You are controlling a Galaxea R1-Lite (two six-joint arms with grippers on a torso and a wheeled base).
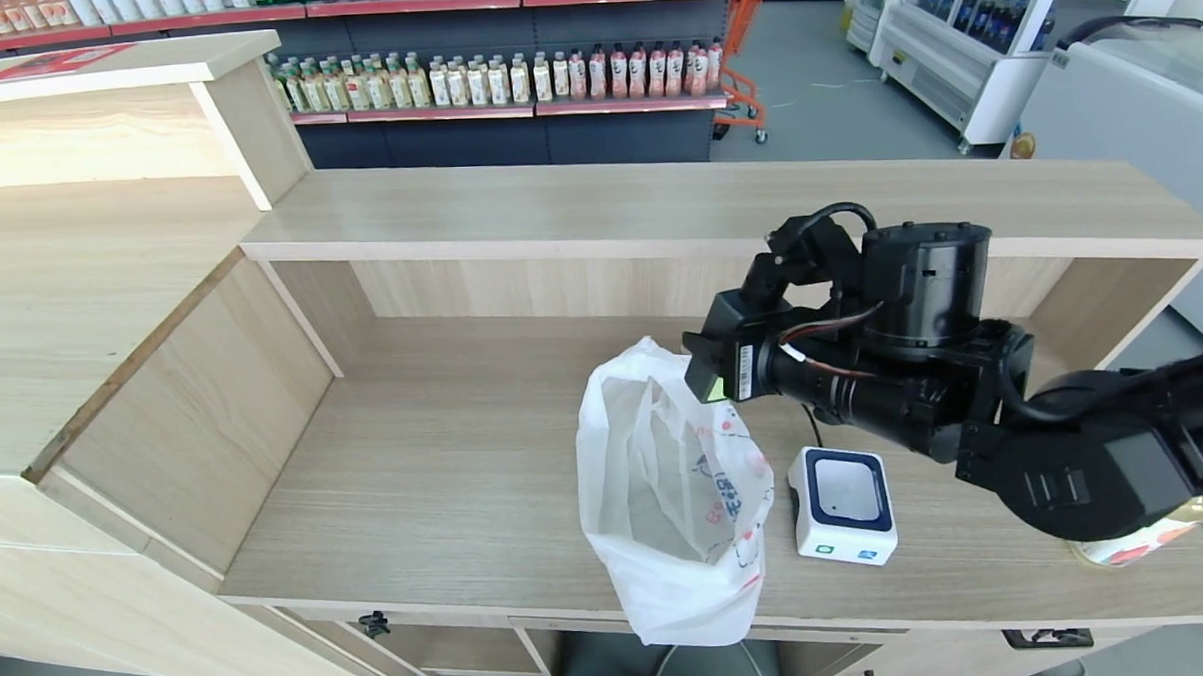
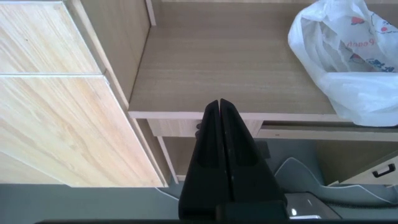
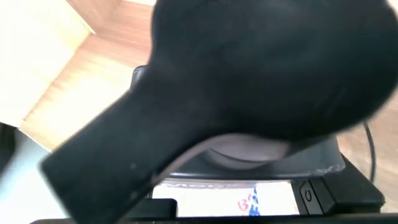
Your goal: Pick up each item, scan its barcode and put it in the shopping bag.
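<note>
— Where's the bag?
— The bag [image 1: 667, 496] stands open-mouthed at the front of the desk [image 1: 447, 483], with its near side bulging over the front edge. The scanner [image 1: 842, 505] sits just beside it on the robot's right, window up.
— And the right pincer?
— The right pincer [image 1: 708, 374] hangs over the far rim of the bag's mouth. A bit of yellow-green shows at its tip. It is partly open, most likely gripping something.
— The left one?
— The left pincer [image 2: 219, 109] is clenched, fingers pressed together with nothing between them. It sits low before the desk's front edge, well apart from the bag.
— Any goods on the desk?
— One item [image 1: 1149, 541] with a red-and-white label stands near the right front corner, half hidden under the right arm.
— Behind?
— Bottles [image 1: 502, 78] in rows on a shop shelf.
</note>
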